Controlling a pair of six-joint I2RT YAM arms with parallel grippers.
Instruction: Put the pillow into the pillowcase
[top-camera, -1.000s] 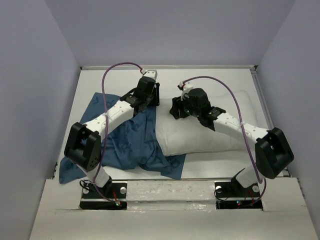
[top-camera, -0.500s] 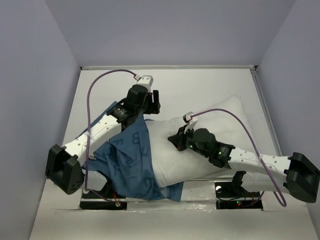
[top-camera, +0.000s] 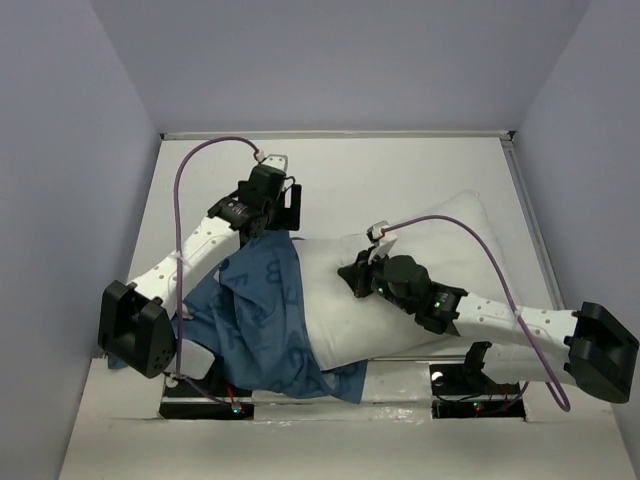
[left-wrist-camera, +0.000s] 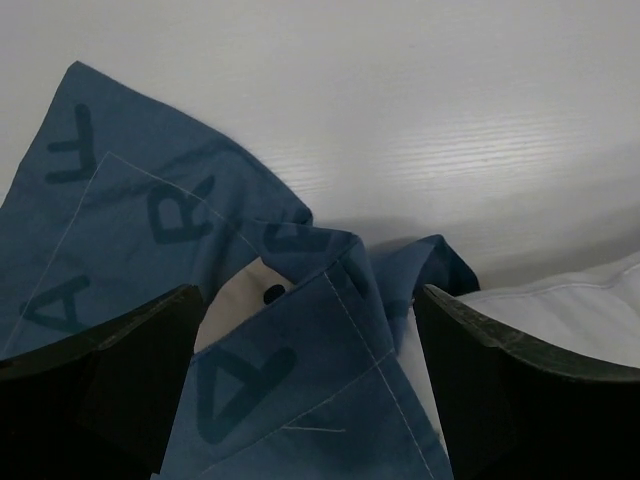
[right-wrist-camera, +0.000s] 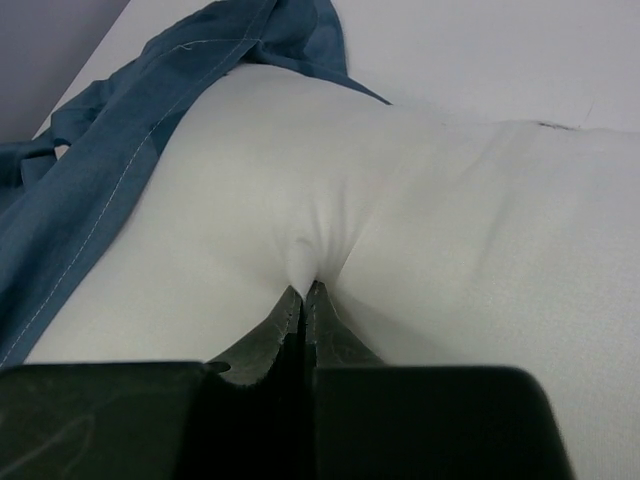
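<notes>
The white desk (top-camera: 400, 170) carries the pillow (top-camera: 335, 310), which lies slantwise across its near half, its right corner raised toward the far side. The blue lettered pillowcase (top-camera: 265, 320) is draped over the pillow's left end and spreads out crumpled to the pillow's left. At the pillow's far-left corner a folded hem gapes, with white showing inside it. The right arm reaches low across the pillow. The right fingers (right-wrist-camera: 303, 300) are clenched on a small pinch of pillow cloth near the pillow's left half. The left fingers (left-wrist-camera: 520, 390) are released, spread wide and holding nothing, above the pillowcase hem at the pillow's far-left corner.
</notes>
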